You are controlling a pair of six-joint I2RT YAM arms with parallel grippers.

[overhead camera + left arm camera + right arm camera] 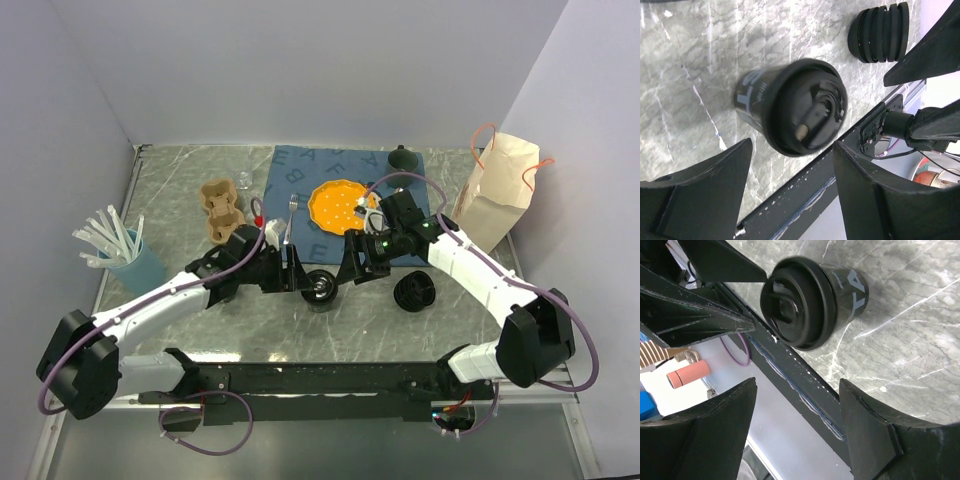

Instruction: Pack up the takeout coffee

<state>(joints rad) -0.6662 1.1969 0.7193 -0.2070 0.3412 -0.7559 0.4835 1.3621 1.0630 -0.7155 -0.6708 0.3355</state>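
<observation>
Cup (322,287) upright, lidded, long axis vertical, mouth up. It stands just ahead of left claw (792,145) tips, facing right claw (797,385). Both claws wide, holding nothing.

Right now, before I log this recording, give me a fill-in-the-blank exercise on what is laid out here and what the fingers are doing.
1. The left gripper and the right gripper both have their fingers ___.
2. The black cup between them carries ___ lettering.
3. Seen from above, the paper bag stands far to the ___ of the black cup.
4. The straw cup is light ___.

Missing words: open; white; right; blue.
</observation>
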